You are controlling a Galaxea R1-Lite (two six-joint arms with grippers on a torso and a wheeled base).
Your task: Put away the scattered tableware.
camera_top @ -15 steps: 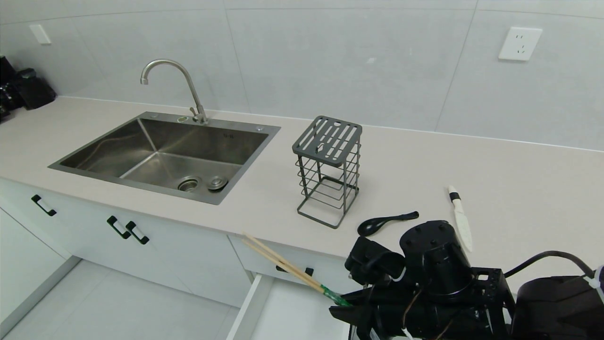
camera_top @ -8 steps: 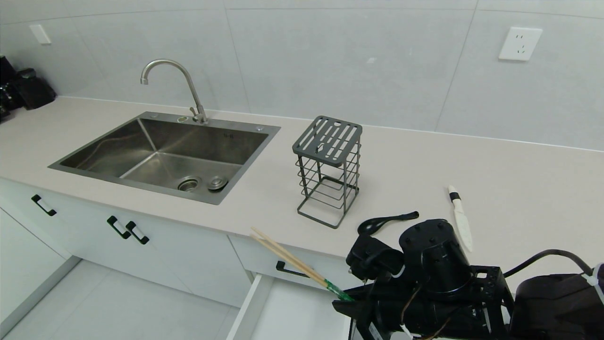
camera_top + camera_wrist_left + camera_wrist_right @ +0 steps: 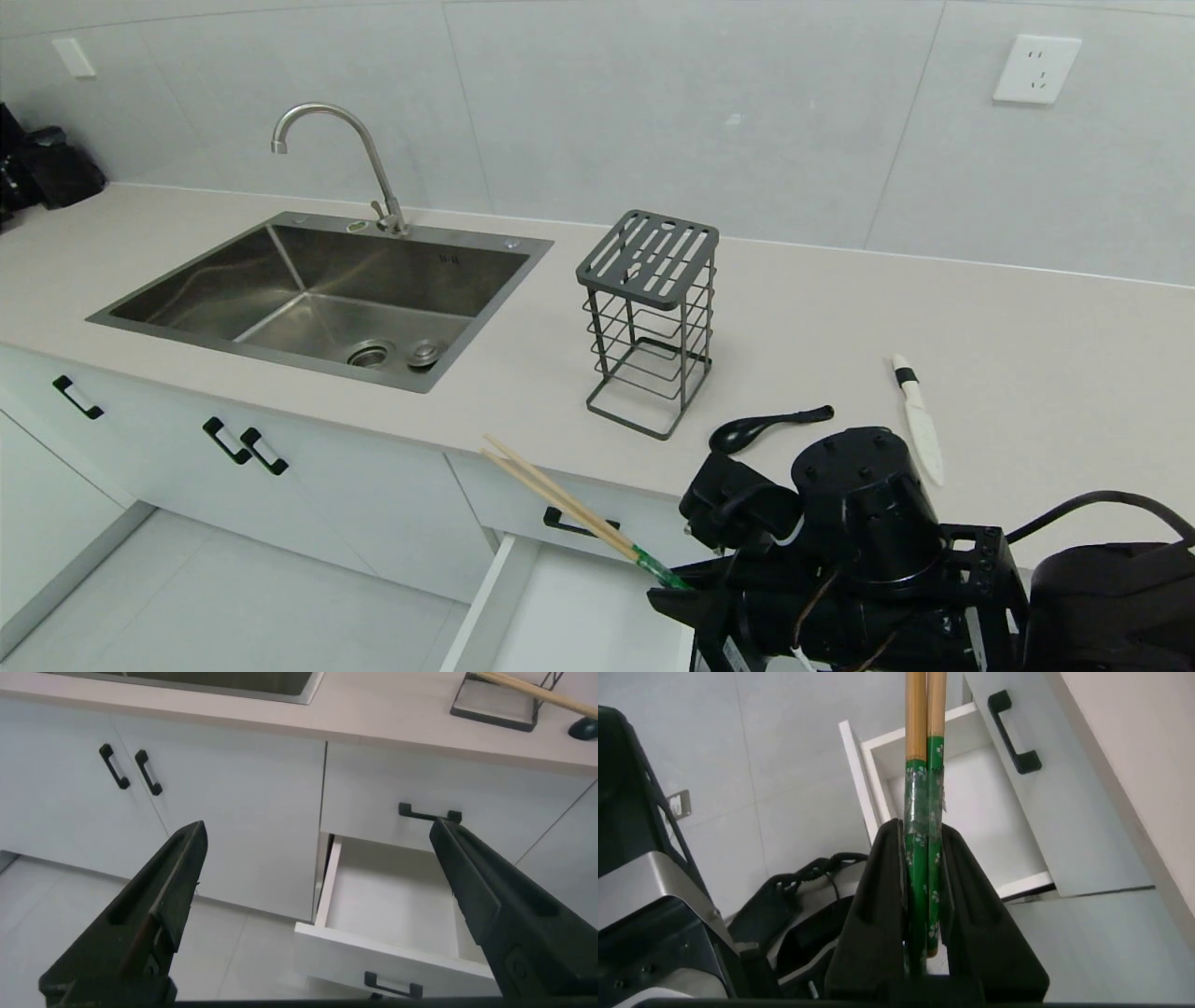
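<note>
Right gripper: jaws nearly closed, clamped on a pair of chopsticks. The grip sits on the green-patterned band at the sticks' thick ends; both sticks lie side by side between the two black fingers, touching them.

Left gripper: jaws spread wide, nothing between them, touching nothing. It hangs in front of the cabinet fronts, lower than the rack and to its left.

Head view: the chopsticks slant up and to the left out of the right gripper, in front of the rack and lower than the counter edge. Their tips are free, over the floor. The rack is a dark wire frame with a slotted top, standing upright on the counter. A black spoon lies on the counter just to the front right of the rack. A white knife with a black band lies farther right of the rack, well apart from the spoon. The sink and faucet are left of the rack.

An open white drawer is pulled out below and in front of the rack. The left wrist view gives its inside and the black handle above it. The right wrist view gives the same drawer behind the held sticks.
</note>
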